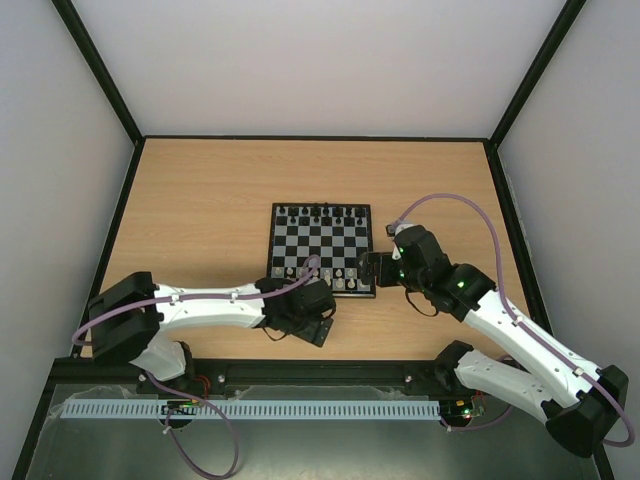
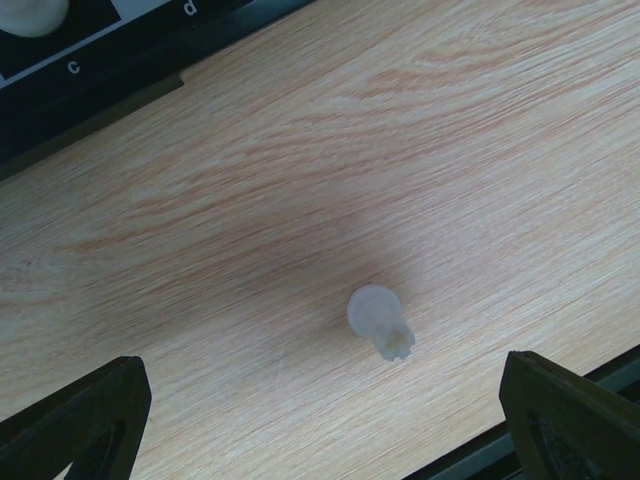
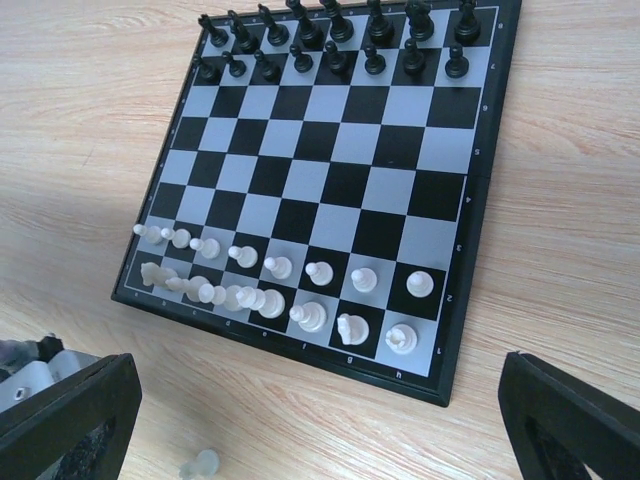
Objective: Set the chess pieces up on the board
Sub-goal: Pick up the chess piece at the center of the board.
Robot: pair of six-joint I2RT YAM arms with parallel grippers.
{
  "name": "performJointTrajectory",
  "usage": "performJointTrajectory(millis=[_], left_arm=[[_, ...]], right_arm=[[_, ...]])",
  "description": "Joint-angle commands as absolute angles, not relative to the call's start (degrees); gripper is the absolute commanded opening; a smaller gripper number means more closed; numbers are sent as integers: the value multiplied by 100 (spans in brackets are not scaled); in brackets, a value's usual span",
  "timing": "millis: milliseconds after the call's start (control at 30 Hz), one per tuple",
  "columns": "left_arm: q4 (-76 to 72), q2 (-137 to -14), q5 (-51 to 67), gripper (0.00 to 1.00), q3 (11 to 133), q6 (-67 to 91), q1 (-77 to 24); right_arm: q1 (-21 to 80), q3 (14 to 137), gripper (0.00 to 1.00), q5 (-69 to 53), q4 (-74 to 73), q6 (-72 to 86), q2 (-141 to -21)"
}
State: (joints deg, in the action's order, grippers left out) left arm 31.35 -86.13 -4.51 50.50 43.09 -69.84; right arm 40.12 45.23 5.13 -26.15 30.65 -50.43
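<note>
The board lies mid-table, black chess pieces in its two far rows and white ones in its two near rows. The right wrist view shows the board, the black rows and the white rows, all of them upright. One white rook-like piece lies on its side on the wood between the open fingers of my left gripper, just off the board's near edge. It also shows in the right wrist view. My left gripper hovers there. My right gripper is open and empty at the board's right near corner.
A black rail runs along the table's near edge, close behind the loose piece. Pale walls with black frame posts enclose the table on three sides.
</note>
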Motion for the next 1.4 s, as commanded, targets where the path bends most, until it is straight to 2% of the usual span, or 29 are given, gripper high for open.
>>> performJointTrajectory(millis=[0, 100, 333, 767, 1133, 1367], left_arm=[[3323, -8813, -518, 97, 5324, 4255, -7026], [3325, -8921, -462, 90, 5432, 4179, -7039], [3393, -9235, -399, 63, 5593, 4056, -7040], [3391, -9400, -299, 33, 5662, 4032, -7082], [3409, -9551, -281, 26, 5742, 4019, -7110], [3416, -9636, -281, 13, 5784, 4016, -7106]], right_arm=[[3999, 4440, 99, 433, -2490, 3013, -4971], [3999, 4442, 99, 405, -2476, 2997, -4988], [3999, 4423, 99, 396, -2459, 2997, -4953], [3998, 4403, 99, 356, -2431, 2997, -4889], [3995, 4386, 99, 299, -2404, 2984, -4857], [3996, 4377, 99, 264, -2394, 2980, -4843]])
